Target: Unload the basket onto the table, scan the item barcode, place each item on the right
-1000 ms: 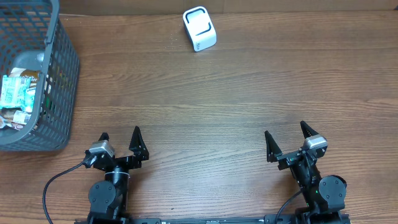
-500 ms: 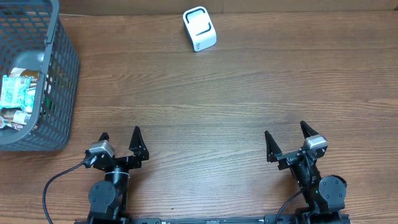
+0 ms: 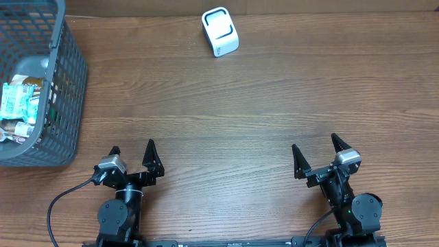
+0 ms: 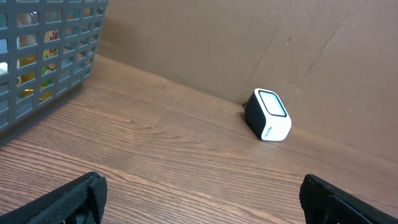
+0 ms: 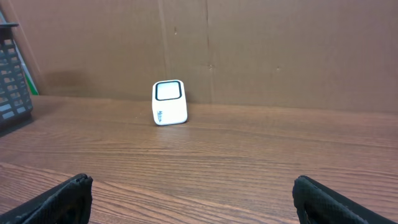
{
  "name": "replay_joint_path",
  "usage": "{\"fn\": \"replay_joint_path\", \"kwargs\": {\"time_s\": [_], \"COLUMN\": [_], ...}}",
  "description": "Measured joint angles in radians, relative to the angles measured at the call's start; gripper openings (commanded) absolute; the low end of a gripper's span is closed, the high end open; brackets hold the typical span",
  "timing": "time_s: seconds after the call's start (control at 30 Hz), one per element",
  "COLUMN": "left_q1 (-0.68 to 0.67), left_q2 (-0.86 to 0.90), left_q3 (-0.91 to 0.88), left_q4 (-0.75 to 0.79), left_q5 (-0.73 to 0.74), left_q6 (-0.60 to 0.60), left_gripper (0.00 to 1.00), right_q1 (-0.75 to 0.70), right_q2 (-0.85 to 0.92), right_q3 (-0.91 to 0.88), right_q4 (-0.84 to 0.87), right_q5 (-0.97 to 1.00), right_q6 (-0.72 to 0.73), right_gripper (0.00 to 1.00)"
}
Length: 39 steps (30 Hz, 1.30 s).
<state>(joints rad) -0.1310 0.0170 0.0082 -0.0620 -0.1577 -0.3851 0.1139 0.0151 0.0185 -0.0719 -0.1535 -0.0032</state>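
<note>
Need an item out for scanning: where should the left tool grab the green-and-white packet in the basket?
From straight above: the basket is open only on top, its mesh walls blocking the sides. Pinch the green-and-white packet across its width; it seems to lie flat atop the pile.

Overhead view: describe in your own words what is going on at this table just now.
Nothing is being handled yet. Both arms sit at the near edge of the table, with the left pincer and the right pincer open and empty. The packaged items lie in the grey basket on the left, and the white scanner stands at the back. No item has been picked up for scanning.
</note>
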Motion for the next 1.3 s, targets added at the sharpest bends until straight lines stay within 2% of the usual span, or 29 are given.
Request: {"fn": "replay_joint_path", "kwargs": {"time_s": [0.8,1.13,1.3], "left_q1": [0.000,0.000,0.000], "left_q2": [0.000,0.000,0.000], "left_q3": [0.000,0.002,0.073], "left_q4": [0.002,0.138,0.039], "left_q5": [-0.001,-0.012,-0.010], "left_q6": [0.000,0.028,0.048], "left_gripper": [1.00,1.00,1.00], "right_q1": [0.000,0.000,0.000], "right_q2": [0.000,0.000,0.000], "right_q3": [0.000,0.000,0.000], "right_q4": [0.000,0.000,0.000], "right_q5": [0.000,0.000,0.000], "right_q6": [0.000,0.000,0.000], "right_gripper": [1.00,1.00,1.00]}}
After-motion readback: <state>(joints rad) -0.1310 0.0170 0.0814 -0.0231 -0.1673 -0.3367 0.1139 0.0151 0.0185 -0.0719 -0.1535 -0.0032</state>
